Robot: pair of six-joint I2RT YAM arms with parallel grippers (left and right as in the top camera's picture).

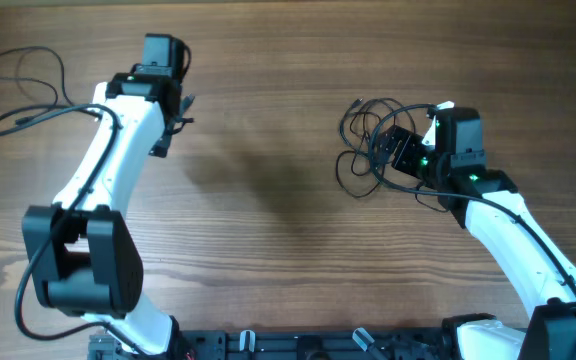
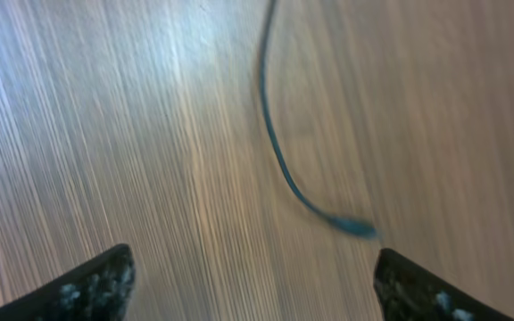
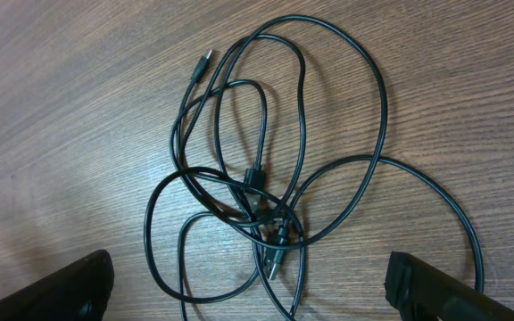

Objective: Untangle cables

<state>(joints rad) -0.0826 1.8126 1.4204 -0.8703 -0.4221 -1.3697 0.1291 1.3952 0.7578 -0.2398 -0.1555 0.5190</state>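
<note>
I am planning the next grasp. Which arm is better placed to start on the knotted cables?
Right. The right arm hangs directly over the knotted bundle, which lies between its open fingers. The left arm is far across the table, with only one loose cable before it.

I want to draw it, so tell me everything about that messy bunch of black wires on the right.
The cable bundle is thin, black, rubbery-looking wire lying loose on the wooden table. Several big loops overlap and cross in a knot near the middle. One small plug end pokes out free at one edge; others sit in the knot. The right fingers stand open near it, gripping nothing.
</note>
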